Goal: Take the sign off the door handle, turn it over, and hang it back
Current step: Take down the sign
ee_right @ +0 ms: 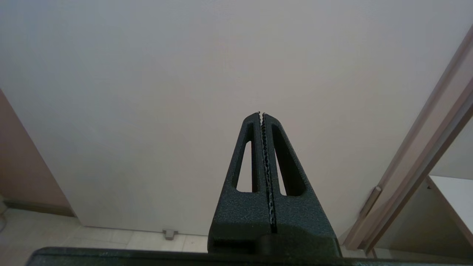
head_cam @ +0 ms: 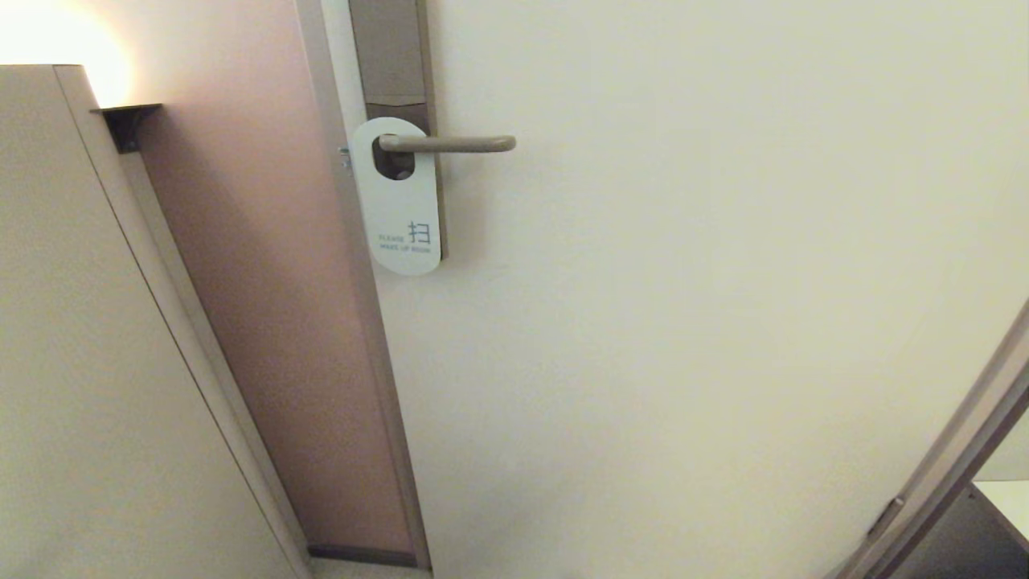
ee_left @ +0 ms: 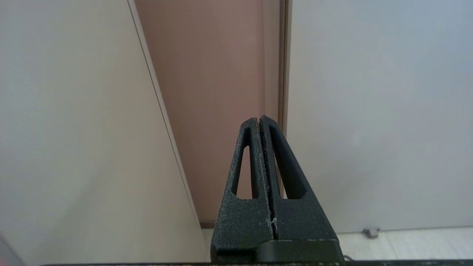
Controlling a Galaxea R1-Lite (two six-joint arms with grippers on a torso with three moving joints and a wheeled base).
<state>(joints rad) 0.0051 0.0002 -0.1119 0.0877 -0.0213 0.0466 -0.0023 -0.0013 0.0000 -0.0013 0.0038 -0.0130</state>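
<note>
The sign (head_cam: 398,201) hangs on the door handle (head_cam: 450,144), white side out, with a dark character and small text near its lower end. The lever passes through its hole. The handle sits on a tall brown backplate (head_cam: 392,56) on the pale door (head_cam: 683,322). Neither arm shows in the head view. My left gripper (ee_left: 258,119) is shut and empty, low down, facing the door edge and the pinkish wall. My right gripper (ee_right: 261,114) is shut and empty, low down, facing the bare door. The sign and handle do not show in either wrist view.
A pinkish wall panel (head_cam: 273,322) and a beige cabinet side (head_cam: 80,362) stand left of the door. A door frame edge (head_cam: 949,458) runs at the lower right. A small door stop (ee_right: 170,233) sits on the tiled floor by the door.
</note>
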